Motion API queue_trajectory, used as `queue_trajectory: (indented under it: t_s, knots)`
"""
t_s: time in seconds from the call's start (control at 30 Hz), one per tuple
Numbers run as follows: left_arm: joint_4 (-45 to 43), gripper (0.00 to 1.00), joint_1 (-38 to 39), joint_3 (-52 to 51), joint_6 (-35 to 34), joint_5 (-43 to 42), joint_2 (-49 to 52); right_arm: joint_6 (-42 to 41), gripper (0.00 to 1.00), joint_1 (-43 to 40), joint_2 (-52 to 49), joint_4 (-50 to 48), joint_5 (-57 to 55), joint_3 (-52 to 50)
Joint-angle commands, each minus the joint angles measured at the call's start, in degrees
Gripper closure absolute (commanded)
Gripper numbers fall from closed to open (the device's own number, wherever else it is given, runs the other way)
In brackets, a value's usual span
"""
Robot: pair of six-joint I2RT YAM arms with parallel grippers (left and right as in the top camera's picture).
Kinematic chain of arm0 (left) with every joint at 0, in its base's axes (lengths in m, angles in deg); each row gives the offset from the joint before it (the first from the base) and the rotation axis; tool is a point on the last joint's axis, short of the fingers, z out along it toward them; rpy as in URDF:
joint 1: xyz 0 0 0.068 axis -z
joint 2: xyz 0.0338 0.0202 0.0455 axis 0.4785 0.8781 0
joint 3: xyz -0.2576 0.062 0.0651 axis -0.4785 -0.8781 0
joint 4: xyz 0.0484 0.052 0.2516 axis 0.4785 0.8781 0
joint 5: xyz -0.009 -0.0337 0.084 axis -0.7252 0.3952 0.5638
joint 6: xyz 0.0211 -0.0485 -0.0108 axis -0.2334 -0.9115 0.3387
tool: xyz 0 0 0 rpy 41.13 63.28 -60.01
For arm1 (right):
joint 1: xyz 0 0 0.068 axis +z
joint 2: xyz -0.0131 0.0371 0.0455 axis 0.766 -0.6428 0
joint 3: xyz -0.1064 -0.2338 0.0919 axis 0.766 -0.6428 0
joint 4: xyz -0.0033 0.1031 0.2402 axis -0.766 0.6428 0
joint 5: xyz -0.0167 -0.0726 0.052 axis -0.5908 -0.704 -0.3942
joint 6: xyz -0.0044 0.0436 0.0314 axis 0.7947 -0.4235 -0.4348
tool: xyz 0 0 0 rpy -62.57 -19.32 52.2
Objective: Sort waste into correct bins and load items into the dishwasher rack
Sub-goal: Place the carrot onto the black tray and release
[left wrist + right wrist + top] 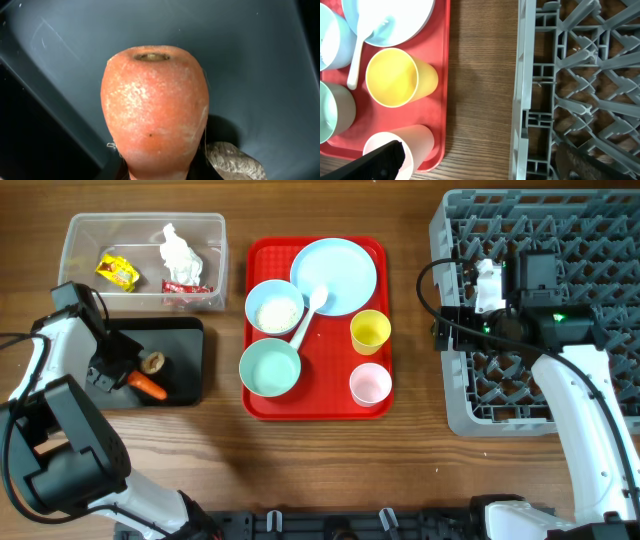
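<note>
The left gripper (pixel 118 370) is hovering at the black tray (pixel 185 340) on the left, where the orange carrot (pixel 150 387) is lying just beside the brown food lump (pixel 152 362); whether its jaws are pinching the carrot cannot be told. The right gripper (pixel 479 159) is hanging with jaws spread wide and empty at the left edge of the dishwasher rack (pixel 540 220), near the red serving tray (pixel 262 395).

the bench (pixel 480 75) is brown wood with fine grain. the carrot (pixel 152 105) has matt, pitted, rough orange skin. the black tray (pixel 240 60) is smooth plastic, faintly scratched. the red tray (pixel 320 395) is glossy plastic; the dishwasher rack (pixel 525 60) matt grey plastic.
</note>
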Motion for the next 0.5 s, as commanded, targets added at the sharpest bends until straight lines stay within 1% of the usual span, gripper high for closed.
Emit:
queue_trajectory:
  t_s: [0.0, 0.03, 0.13, 0.27, 0.33, 0.37, 0.47]
  knots:
    - [-0.68, 0.53, -0.5, -0.48, -0.37, 1.27, 0.0, -0.66, 0.0, 0.31, -0.44, 0.2, -0.96, 0.44]
    - [-0.66, 0.48, -0.48, -0.48, -0.22, 1.46, 0.0, -0.68, 0.01, 0.31, -0.44, 0.17, -0.96, 0.44]
    - [0.07, 0.36, -0.48, 0.11, 0.94, 1.36, -0.13, -0.66, 0.0, 0.31, -0.44, 0.15, -0.96, 0.44]
    - [4.94, 0.36, -0.02, 4.52, 1.84, 0.37, -2.32, -0.68, 0.01, 0.31, -0.44, 0.17, -0.96, 0.44]
    - [6.16, 0.36, 1.09, 7.17, 5.57, -3.41, -4.5, -0.66, 0.0, 0.31, -0.44, 0.11, -0.96, 0.44]
    - [6.23, 0.35, 3.39, 9.31, 8.87, -7.63, -7.43, -0.68, 0.0, 0.31, -0.44, -0.11, -0.96, 0.44]
    - [3.45, 0.3, 9.01, 10.51, 12.87, -12.83, -11.65, -0.72, 0.0, 0.31, -0.44, -0.31, -0.94, 0.44]
